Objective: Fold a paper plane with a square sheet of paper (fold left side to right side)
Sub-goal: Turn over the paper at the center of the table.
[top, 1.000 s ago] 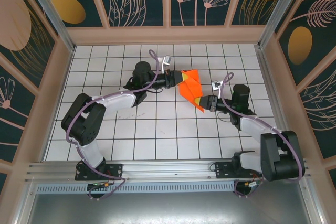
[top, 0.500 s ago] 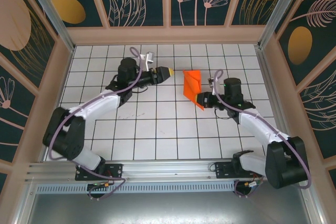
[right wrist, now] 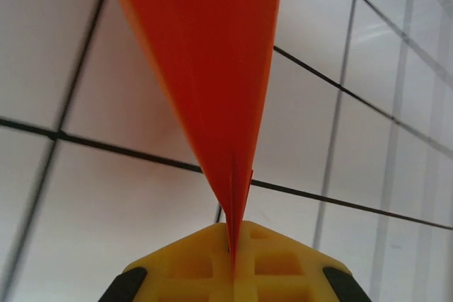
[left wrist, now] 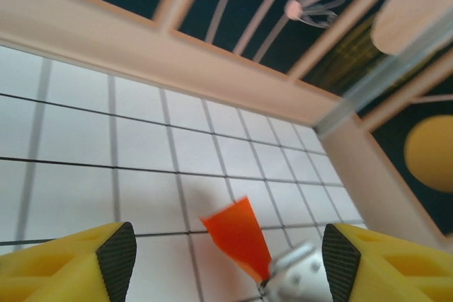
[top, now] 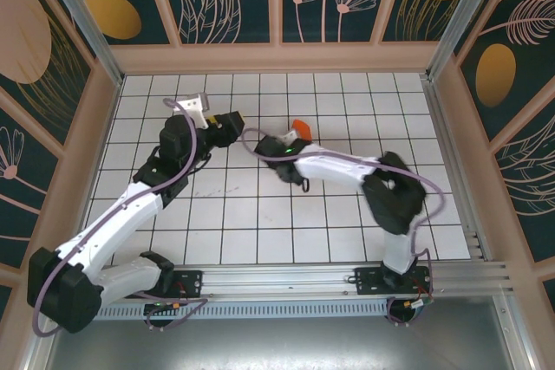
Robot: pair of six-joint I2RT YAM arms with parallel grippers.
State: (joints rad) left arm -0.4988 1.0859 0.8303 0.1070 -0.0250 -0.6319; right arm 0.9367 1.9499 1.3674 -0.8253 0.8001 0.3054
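The top external camera is fixed high above the near edge of the table (top: 260, 214) and looks steeply down across the whole grid to the far wall (top: 277, 56). The left wrist camera sits high and looks out between the fingers of the left gripper (left wrist: 228, 258), toward the far right corner. The right wrist camera looks along the right gripper (right wrist: 233, 263) at very close range. All three views share the orange paper (top: 301, 126) and the tiles beside it.

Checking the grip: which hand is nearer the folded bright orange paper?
Right. The right hand is shut on the folded bright orange paper; the left hand is open, apart from it, on its left.
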